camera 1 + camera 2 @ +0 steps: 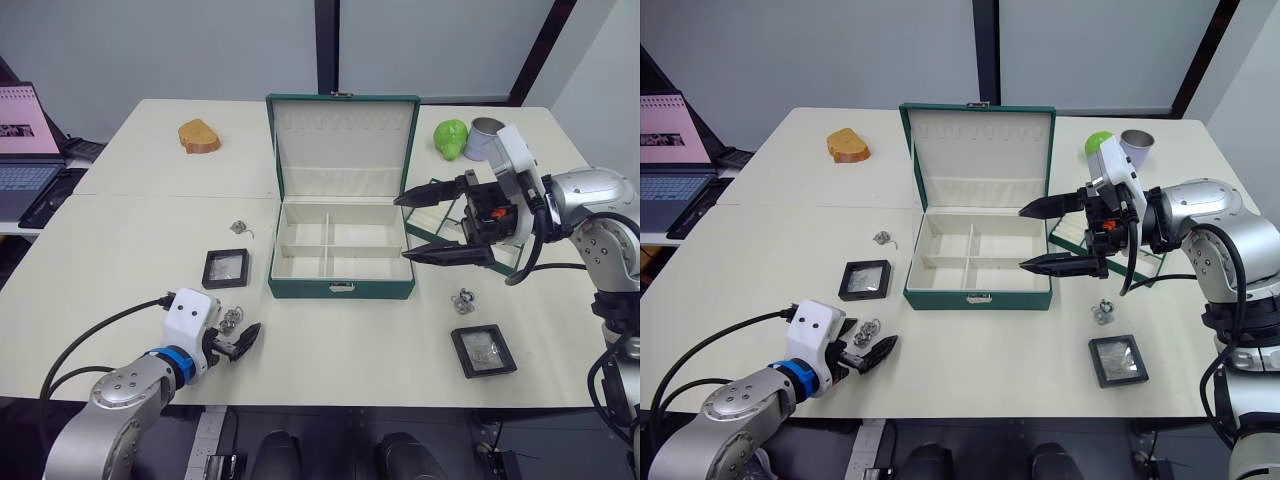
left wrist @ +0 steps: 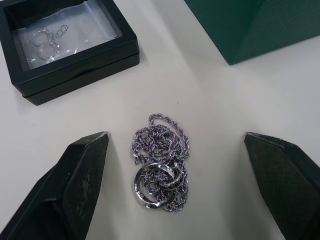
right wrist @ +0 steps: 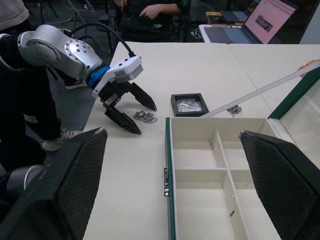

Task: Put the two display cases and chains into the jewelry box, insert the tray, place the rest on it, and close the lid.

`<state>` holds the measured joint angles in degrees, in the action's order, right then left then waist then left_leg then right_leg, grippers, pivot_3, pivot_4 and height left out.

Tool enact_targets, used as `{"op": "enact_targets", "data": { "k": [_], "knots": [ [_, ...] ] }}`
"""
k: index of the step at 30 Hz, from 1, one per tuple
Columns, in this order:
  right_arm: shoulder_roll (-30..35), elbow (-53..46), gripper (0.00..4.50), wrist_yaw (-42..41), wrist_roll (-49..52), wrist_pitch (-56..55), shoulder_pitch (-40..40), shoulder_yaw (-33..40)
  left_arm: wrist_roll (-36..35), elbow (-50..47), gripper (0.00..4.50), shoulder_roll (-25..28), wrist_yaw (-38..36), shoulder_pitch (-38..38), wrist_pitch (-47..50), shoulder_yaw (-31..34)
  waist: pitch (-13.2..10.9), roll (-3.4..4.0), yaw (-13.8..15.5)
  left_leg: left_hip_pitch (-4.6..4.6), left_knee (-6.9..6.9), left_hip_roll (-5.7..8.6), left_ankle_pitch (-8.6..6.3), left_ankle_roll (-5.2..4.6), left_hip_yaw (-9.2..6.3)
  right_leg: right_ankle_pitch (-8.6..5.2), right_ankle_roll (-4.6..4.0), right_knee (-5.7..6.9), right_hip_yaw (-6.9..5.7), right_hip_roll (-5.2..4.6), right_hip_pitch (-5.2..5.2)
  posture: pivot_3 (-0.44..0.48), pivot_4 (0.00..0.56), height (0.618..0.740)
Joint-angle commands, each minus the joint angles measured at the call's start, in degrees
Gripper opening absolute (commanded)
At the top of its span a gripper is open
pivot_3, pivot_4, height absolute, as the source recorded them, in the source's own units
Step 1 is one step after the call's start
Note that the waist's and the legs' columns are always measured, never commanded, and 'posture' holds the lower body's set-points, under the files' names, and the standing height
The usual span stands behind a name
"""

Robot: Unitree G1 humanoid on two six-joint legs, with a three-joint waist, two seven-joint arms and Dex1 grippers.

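Left tool [image 2: 170, 185] spread, straddling chain [image 2: 160, 170] on surface at lower left of frame. Limp, slippery pile with ring: pinch the bunched middle. Right tool [image 1: 425, 225] spread over jewelry box [image 1: 340, 290].

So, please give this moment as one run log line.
left gripper: fingers open around silvery twisted chain with rings | right gripper: open above dark green jewelry box | box compartments: empty | lid: open
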<state>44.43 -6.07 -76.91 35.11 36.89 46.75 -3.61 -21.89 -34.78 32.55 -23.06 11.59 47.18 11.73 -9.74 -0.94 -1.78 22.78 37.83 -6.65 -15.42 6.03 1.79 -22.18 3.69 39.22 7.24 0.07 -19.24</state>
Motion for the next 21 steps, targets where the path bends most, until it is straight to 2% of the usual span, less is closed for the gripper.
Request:
{"op": "enact_targets", "data": {
  "k": [1, 12, 14, 21],
  "knots": [
    [-0.05, -1.14, 4.5, 0.4, 0.81, -0.05, 0.92, 1.49, 0.28, 0.82, 3.63, 0.35, 0.05, 1.46, 2.11, -1.15, 0.0, 0.0, 0.01, 0.0, 0.0, 0.0, 0.0, 0.0, 0.0, 0.0, 0.0, 0.0, 0.0, 0.0, 0.0, 0.0, 0.15, 0.74],
    [0.16, -1.13, 4.5, 0.63, 0.98, 0.07, 0.89, 1.54, 1.11, 1.57, 0.49, 0.1, 0.02, 1.51, 1.45, -1.58, 0.0, 0.01, 0.0, -0.01, 0.0, 0.0, 0.0, 0.0, 0.0, 0.0, 0.0, -0.01, 0.0, 0.0, 0.02, 0.0, 0.15, 0.74],
    [0.15, -1.16, 4.5, 0.67, 0.97, 0.05, 0.82, 1.55, 1.36, 1.82, 0.1, 0.04, 0.03, 1.42, 1.05, -1.59, 0.01, 0.02, 0.0, -0.01, 0.0, 0.0, 0.0, 0.0, 0.0, 0.0, 0.0, -0.01, 0.0, 0.0, 0.02, 0.0, 0.15, 0.74],
    [0.11, -1.01, 4.5, 0.85, 0.81, -0.02, 0.67, 1.48, 1.71, 2.74, 0.01, -0.94, 0.4, 0.42, -0.97, -0.97, 0.02, 0.04, 0.02, -0.02, 0.0, 0.0, 0.0, 0.0, -0.01, 0.0, 0.0, -0.02, -0.01, 0.0, 0.04, 0.0, 0.15, 0.74]
  ]
}}
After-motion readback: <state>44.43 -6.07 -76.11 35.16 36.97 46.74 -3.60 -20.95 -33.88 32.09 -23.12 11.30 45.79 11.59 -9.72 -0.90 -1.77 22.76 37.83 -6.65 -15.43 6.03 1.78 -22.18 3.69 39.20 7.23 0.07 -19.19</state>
